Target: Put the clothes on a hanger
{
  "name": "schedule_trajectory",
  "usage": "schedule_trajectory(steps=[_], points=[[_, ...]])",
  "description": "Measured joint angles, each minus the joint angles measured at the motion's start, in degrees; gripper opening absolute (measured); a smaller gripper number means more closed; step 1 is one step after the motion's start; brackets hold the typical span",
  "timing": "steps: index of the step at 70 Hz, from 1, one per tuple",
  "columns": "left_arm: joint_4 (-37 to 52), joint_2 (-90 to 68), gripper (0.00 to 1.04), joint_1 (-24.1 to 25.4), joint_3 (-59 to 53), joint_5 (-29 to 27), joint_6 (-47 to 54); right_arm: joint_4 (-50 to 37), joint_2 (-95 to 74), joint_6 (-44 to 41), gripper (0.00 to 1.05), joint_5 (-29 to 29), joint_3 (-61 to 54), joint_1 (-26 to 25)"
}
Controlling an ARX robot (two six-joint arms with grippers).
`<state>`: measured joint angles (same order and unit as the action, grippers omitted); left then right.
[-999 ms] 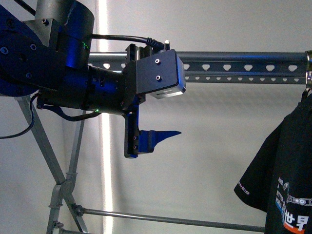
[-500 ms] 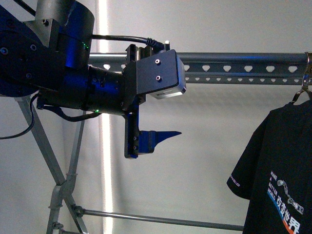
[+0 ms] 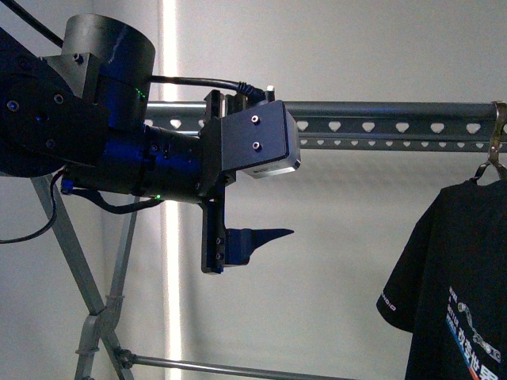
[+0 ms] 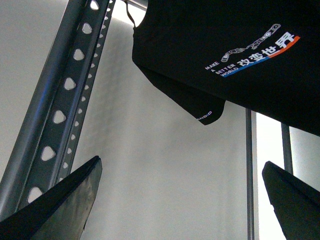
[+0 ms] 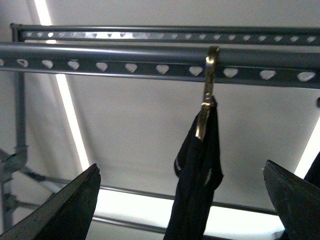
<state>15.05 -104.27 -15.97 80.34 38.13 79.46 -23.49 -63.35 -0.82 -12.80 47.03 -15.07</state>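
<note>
Your T-shirt (image 5: 197, 165) hangs by a metal hook (image 5: 207, 90) from the drying rack (image 5: 150, 62), ahead of both grippers' fingers. Left gripper (image 4: 180, 200) and right gripper (image 5: 180, 200) fingers apart, empty.

The left arm (image 3: 119, 150) reaches in from the left, raised, wrist rolled well over to one side; its gripper (image 4: 182, 200) has jaws spread wide, nothing between them; the right gripper (image 5: 182, 200) likewise gapes wide and empty, fingers (image 5: 65, 210) dark and tapered.
</note>
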Motion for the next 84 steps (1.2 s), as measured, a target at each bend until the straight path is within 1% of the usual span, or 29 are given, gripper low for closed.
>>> schedule_trajectory(steps=[4, 6, 9, 12, 29, 35, 37, 40, 42, 47, 49, 50, 51, 52, 53, 54, 55, 56, 57, 58, 59, 60, 61, 63, 66, 69, 73, 76, 84], points=[[0.0, 0.0, 0.98, 0.0, 0.0, 0.0, 0.0, -3.6, 2.4, 0.5, 0.97, 1.4, -4.2, 0.2], [0.0, 0.0, 0.98, 0.0, 0.0, 0.0, 0.0, -2.3, 4.0, 0.6, 0.94, 0.6, -5.5, 0.2], [0.0, 0.0, 0.98, 0.0, 0.0, 0.0, 0.0, 3.2, 6.9, 0.7, 0.86, -0.5, -7.1, 0.5], [0.0, 0.0, 0.98, 0.0, 0.0, 0.0, 0.0, 5.1, 9.1, 0.7, 0.79, -0.3, -9.4, 1.1], [0.0, 0.0, 0.98, 0.0, 0.0, 0.0, 0.0, 1.0, 17.0, 0.7, 0.37, 3.7, -23.3, 5.6], [0.0, 0.0, 0.98, 0.1, 0.0, 0.0, 0.0, -0.3, 20.1, 0.7, 0.17, 5.3, -28.0, 7.2], [0.0, 0.0, 0.98, 0.0, 0.0, 0.0, 0.0, -0.5, 20.7, 0.7, 0.14, 5.6, -28.7, 7.4], [0.0, 0.0, 0.98, 0.0, 0.0, 0.0, 0.0, -0.9, 22.1, 0.7, 0.05, 6.1, -30.4, 8.1], [0.0, 0.0, 0.98, 0.0, 0.0, 0.0, 0.0, -1.0, 22.8, 0.6, 0.01, 6.5, -31.3, 8.4], [0.0, 0.0, 0.98, 0.0, 0.0, 0.0, 0.0, -1.2, 24.7, 0.6, 0.02, 7.2, -33.5, 9.3], [2.0, 0.0, 0.98, -0.5, -0.5, -3.5, -1.5, -1.2, 25.4, 0.6, 0.02, 7.4, -34.3, 9.6], [5.3, 0.2, 0.98, -1.0, -1.5, -8.6, -3.9, -1.2, 25.6, 0.6, 0.02, 7.5, -34.5, 9.7], [7.0, 0.3, 0.98, -1.2, -2.1, -11.3, -6.1, -1.2, 26.2, 0.6, 0.02, 8.3, -35.1, 10.2], [10.5, 0.3, 0.98, -1.6, -3.0, -17.2, -9.1, -1.2, 26.5, 0.6, 0.02, 9.0, -35.3, 10.6], [12.1, 0.3, 0.98, -1.7, -3.4, -20.0, -12.6, -1.2, 27.0, 0.6, 0.02, 10.9, -35.8, 11.5], [15.0, 0.3, 0.98, -2.0, -3.9, -25.7, -16.4, -1.2, 27.3, 0.6, 0.02, 11.5, -36.0, 12.0], [15.6, 0.3, 0.98, -2.1, -4.1, -26.8, -18.9, -1.2, 27.8, 0.6, 0.02, 12.2, -36.4, 12.8], [17.3, 0.3, 0.98, -2.2, -4.3, -30.5, -21.8, -1.2, 28.1, 0.6, 0.02, 12.2, -36.7, 13.2], [18.8, 0.3, 0.98, -2.3, -4.4, -34.7, -27.4, -1.2, 28.6, 0.6, 0.02, 12.3, -37.1, 13.7], [19.3, 0.3, 0.98, -2.4, -4.5, -36.8, -31.6, -1.1, 28.8, 0.6, 0.02, 12.3, -37.3, 14.0], [19.9, 0.3, 0.98, -2.5, -4.5, -40.7, -36.0, -1.1, 29.1, 0.6, 0.02, 12.3, -37.5, 14.2], [20.1, 0.4, 0.98, -2.5, -4.5, -42.4, -38.8, -1.0, 29.6, 0.6, 0.02, 12.2, -37.9, 14.5], [20.3, 0.6, 0.98, -2.5, -4.5, -45.5, -45.7, -1.0, 29.8, 0.6, 0.02, 12.2, -38.1, 14.7], [20.3, 1.1, 0.98, -2.5, -4.5, -49.0, -52.4, -0.8, 30.5, 0.6, 0.02, 12.3, -38.6, 14.8], [19.9, 1.6, 0.98, -2.4, -4.5, -51.2, -61.9, -0.5, 31.4, 0.6, 0.02, 12.6, -39.3, 14.8], [18.2, 2.2, 0.98, -2.3, -4.5, -51.3, -71.6, -0.2, 32.4, 0.6, 0.02, 12.8, -39.9, 14.8], [15.0, 2.8, 0.98, -2.3, -4.5, -51.7, -79.9, 0.3, 33.8, 0.6, 0.02, 12.8, -40.8, 14.8], [11.3, 3.1, 0.98, -2.3, -4.5, -52.0, -90.3, 0.9, 34.9, 0.6, 0.02, 12.7, -41.4, 14.9], [9.6, 3.3, 0.98, -2.3, -5.9, -55.2, -101.1, 2.4, 37.7, 0.6, 0.02, 12.7, -42.6, 14.9]])
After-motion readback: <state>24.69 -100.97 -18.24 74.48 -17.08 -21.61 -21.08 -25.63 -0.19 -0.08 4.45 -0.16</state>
